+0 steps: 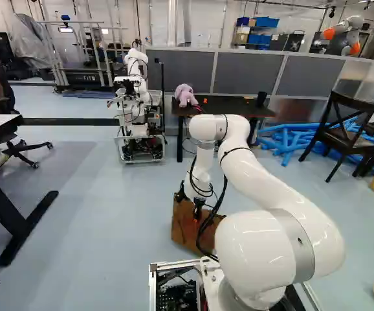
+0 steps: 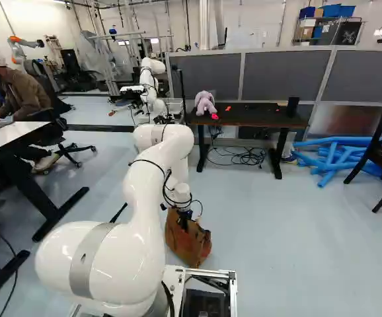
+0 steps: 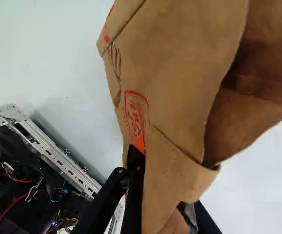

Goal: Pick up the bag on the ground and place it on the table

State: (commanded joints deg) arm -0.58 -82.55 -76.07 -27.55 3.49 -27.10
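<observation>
Black and orange, my gripper (image 3: 154,163) pinches the floppy brown paper bag (image 3: 180,73). I should lift slowly, straight up, so it won't slip.

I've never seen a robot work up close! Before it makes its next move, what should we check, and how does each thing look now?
1. Gripper at the bag: ok, it is against the bag's side.
2. Firm grip: cannot tell; the bag hides part of the gripper.
3. Bag's mouth closed: not ok, it gapes open.
4. Room on the table: ok, there is space between the plush toy and the black cylinder.
5. Table close enough: probably not ok; it stands well ahead, so the base may need to drive.
</observation>
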